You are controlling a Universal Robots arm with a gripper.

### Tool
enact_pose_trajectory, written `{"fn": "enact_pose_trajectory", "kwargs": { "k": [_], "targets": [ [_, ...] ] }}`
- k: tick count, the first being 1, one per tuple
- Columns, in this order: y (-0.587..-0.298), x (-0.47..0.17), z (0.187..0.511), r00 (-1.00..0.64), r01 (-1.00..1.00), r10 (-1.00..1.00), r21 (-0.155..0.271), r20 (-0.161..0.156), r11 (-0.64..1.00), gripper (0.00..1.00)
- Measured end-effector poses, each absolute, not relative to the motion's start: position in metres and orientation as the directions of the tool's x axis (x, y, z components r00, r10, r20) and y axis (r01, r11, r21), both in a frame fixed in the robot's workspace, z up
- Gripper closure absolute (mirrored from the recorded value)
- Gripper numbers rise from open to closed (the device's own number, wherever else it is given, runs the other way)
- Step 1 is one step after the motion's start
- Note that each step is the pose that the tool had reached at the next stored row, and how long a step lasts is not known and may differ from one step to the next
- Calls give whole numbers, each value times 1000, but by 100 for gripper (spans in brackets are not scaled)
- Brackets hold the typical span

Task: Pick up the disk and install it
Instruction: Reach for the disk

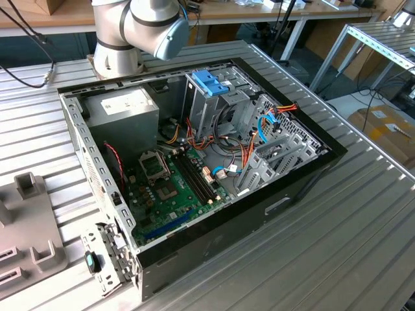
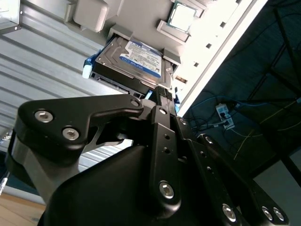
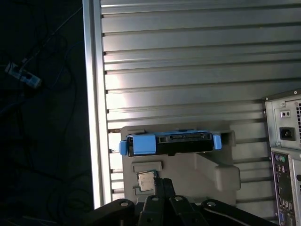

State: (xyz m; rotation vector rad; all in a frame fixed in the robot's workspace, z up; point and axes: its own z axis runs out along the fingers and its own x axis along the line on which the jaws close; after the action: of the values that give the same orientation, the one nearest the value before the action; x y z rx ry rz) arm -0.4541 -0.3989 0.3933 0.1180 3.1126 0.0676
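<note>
A ribbed aluminium counter (image 1: 363, 227) carries an open black desktop computer case (image 1: 285, 194), with the grey robot arm (image 1: 139, 26) rising at eleven o'clock of it in the exterior view. In the first wrist view a grey moulded holder (image 3: 216, 174) sits on the counter near its edge, beside the case's rear panel. In it lies the disk (image 3: 169, 143), a flat silver-grey hard drive with a blue and white label in a light blue plastic rail. The black pincer (image 2: 162, 92) hangs close to the disk, drawn narrow, empty and seemingly clear of it. The drive looks rigid, fairly heavy and shock-sensitive, with slick metal faces. The long blue-railed sides seem the safest hold.
</note>
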Motion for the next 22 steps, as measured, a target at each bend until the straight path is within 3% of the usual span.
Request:
{"fn": "enact_pose_trajectory", "kwargs": {
  "k": [22],
  "targets": [
    [-399,-478,393,-997,75,76,44,-24,996,89]
  ]
}}
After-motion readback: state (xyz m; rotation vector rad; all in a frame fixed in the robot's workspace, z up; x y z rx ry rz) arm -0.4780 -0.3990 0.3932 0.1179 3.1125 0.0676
